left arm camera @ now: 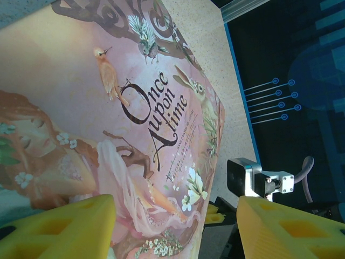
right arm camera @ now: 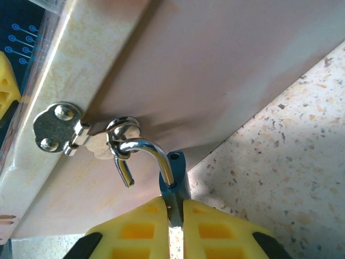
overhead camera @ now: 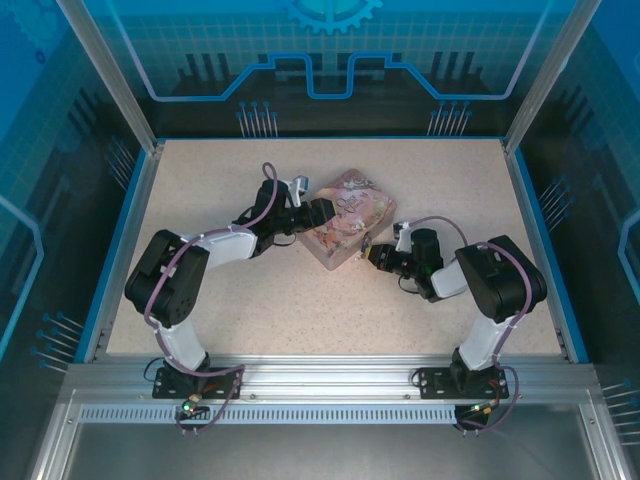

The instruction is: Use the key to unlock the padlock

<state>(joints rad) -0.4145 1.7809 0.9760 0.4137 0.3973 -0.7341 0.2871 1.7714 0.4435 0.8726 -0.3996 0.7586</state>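
- Speckled beige table [overhead camera: 250, 300]: everything sits mid-table, slightly towards the back.
- Pink illustrated tin box, "Once upon a time" on the lid [overhead camera: 348, 225]: lies flat. Probably light with thin walls, so I expect it to slide if tugged and need bracing.
- My left gripper [overhead camera: 322, 213]: yellow fingers stand wide, straddling the tin's left corner. One finger looks apart from the tin; I cannot tell if the other presses.
- My right gripper [right arm camera: 175, 208]: fingers nearly together, pinching the lock body, low at the tin's front wall.
- Small blue-bodied padlock [right arm camera: 178, 175]: hangs at the tin's front clasp, just above the table. Judged rigid, light, smooth and slippery; the flat body faces are the best place to hold it, not the bow.
- Its curved steel shackle [right arm camera: 148, 148]: one leg is out of the body, so it looks sprung open, but it is hooked through the clasp loop.
- Silver clasp loop [right arm camera: 123, 127] beside a two-rivet plate [right arm camera: 54, 127]: thin, and looks bendable if yanked.
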